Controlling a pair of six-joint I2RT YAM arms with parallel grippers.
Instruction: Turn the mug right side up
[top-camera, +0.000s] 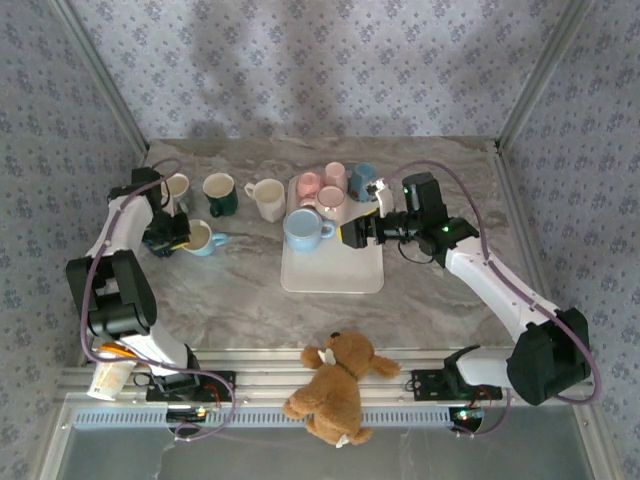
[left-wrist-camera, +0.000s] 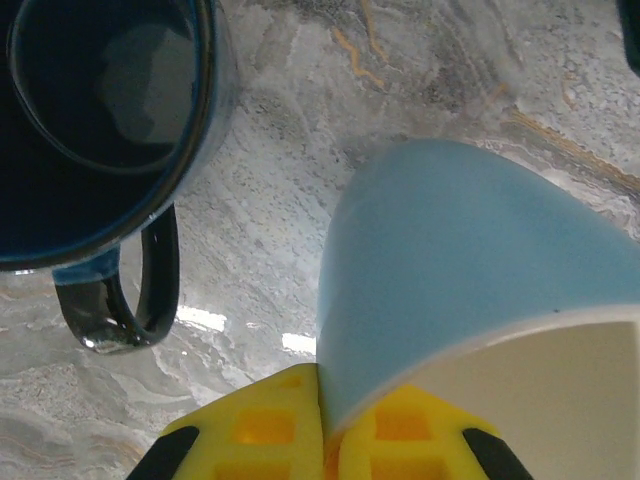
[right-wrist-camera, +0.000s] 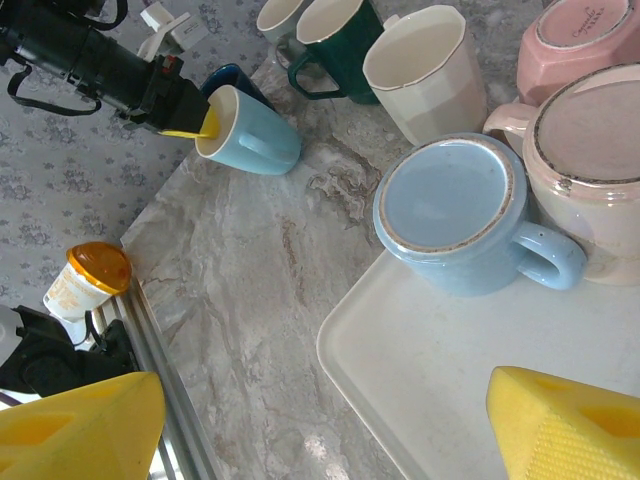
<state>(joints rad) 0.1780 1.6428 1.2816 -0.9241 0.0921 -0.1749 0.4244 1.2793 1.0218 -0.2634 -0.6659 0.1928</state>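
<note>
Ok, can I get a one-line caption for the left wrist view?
Left fingers pinching the light blue mug by its rim, a dark mug beside it on the marble table.

We read this as a lab robot cell dressed like a home: floral wallpaper panels (top-camera: 320, 60) between aluminium posts (top-camera: 540, 72), marble-look tabletop (top-camera: 240, 290), slotted aluminium rail (top-camera: 260, 370) along the frame's bottom.

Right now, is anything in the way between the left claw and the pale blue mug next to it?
Nothing visible does: the left gripper is shut on the rim of the pale blue mug. A dark blue mug stands upright close beside it, apart, with bare table between them.
</note>
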